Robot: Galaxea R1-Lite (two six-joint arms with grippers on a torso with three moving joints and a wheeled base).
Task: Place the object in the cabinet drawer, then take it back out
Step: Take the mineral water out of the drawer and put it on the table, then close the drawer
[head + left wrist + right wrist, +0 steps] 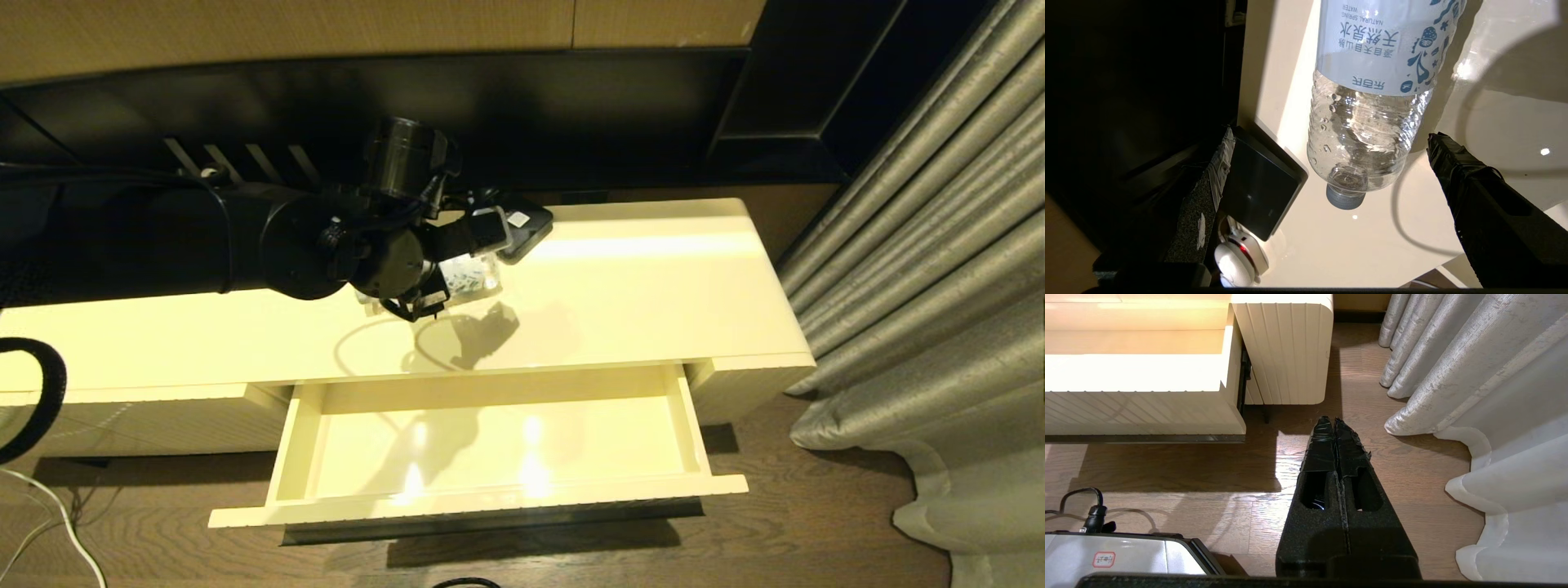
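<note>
While the left gripper [457, 273] is positioned over the cabinet top [653, 286], left of centre in the head view, its fingers [1457, 171] are spread wide and nothing is grasped. Between them, the water bottle [1367, 102] is seen on the cabinet top, untouched by either finger, beside a black square box [1261, 188]. Below centre, the cabinet drawer [490, 441] is pulled open. At the right, the right gripper [1335, 433] is held clenched above the wooden floor [1412, 477], near the curtain [1474, 375].
</note>
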